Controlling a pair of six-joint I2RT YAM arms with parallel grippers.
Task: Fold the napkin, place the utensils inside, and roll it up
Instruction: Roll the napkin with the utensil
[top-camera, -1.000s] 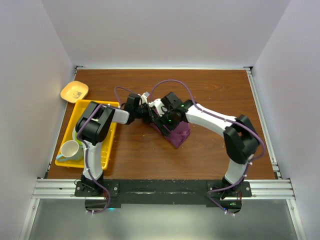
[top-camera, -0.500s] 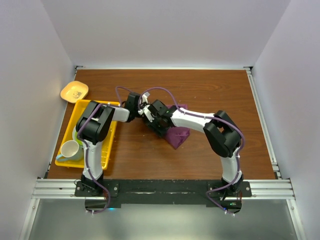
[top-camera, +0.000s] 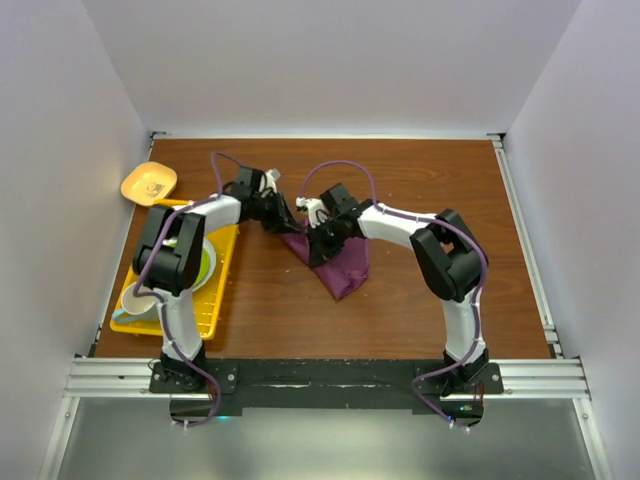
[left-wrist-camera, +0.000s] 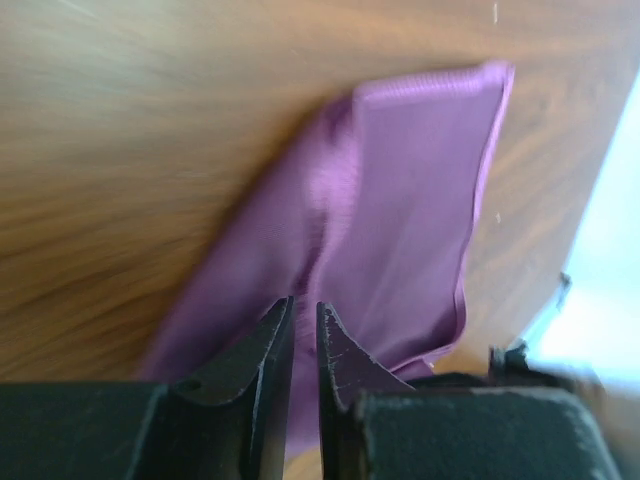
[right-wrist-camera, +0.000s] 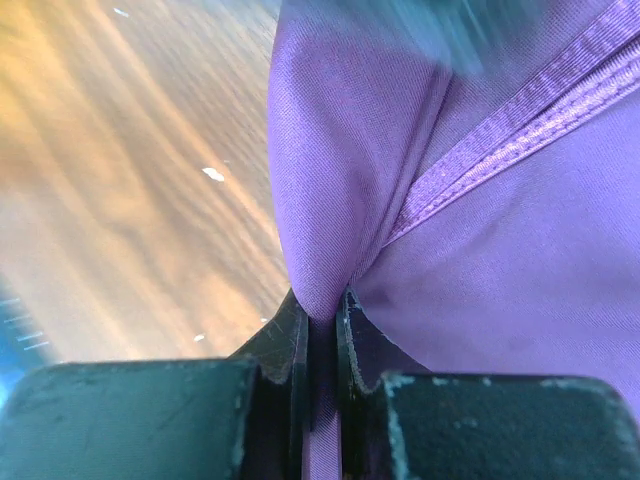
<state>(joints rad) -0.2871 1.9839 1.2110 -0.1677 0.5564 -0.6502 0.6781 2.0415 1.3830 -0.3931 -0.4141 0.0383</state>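
The plum-purple napkin (top-camera: 340, 265) lies bunched and partly folded on the wooden table near its middle. My right gripper (top-camera: 320, 240) sits at the napkin's upper left part. In the right wrist view it (right-wrist-camera: 320, 300) is shut on a fold of the napkin (right-wrist-camera: 500, 250), with cloth pinched between the jaws. My left gripper (top-camera: 285, 220) is by the cloth's upper left end. In the left wrist view it (left-wrist-camera: 303, 305) stands slightly open with nothing in the narrow gap, and the napkin (left-wrist-camera: 420, 200) lies beyond the tips. The utensils do not show in any view.
A yellow tray (top-camera: 225, 290) at the left holds a green plate (top-camera: 205, 265) and a white mug (top-camera: 140, 300), partly under the left arm. A small yellow dish (top-camera: 148, 183) sits behind it. White walls close in the table on three sides.
The right gripper has shut on a fold of the napkin. The left gripper has parted its jaws and drawn back to the left, off the cloth. The napkin has shifted slightly left.
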